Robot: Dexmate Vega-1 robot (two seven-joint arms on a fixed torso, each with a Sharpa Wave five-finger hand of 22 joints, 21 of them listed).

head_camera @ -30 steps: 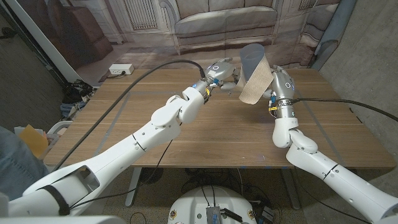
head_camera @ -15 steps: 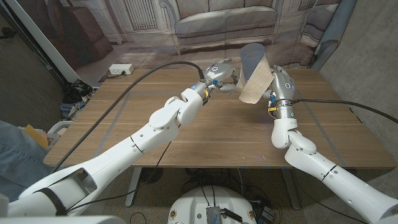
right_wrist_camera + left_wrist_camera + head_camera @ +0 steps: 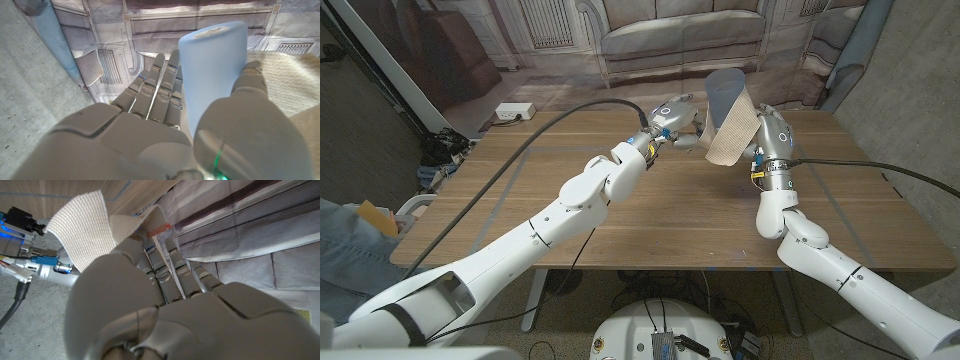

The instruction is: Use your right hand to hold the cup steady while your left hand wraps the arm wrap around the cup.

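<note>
A light blue cup (image 3: pixel 723 88) is held up above the far part of the wooden table (image 3: pixel 670 210) by my right hand (image 3: pixel 772 135), whose fingers and thumb close around it (image 3: pixel 212 70). A beige woven arm wrap (image 3: pixel 731 134) hangs slanted across the cup's front and lies against the thumb of the right hand (image 3: pixel 150 135) as a pale weave (image 3: pixel 280 82). My left hand (image 3: pixel 677 116) is just left of the cup and grips the wrap's free end. In the left wrist view the wrap (image 3: pixel 87 227) folds over the fingers of the left hand (image 3: pixel 165 310).
A black cable (image 3: pixel 570 108) arcs over the table's left half to my left wrist. A white power strip lies on the table's far left corner, and beyond the far edge is a printed backdrop. A person's blue sleeve (image 3: pixel 340 260) shows at the left edge.
My left hand has stayed in place with the wrap end. The cup and right hand have stayed where they were.
</note>
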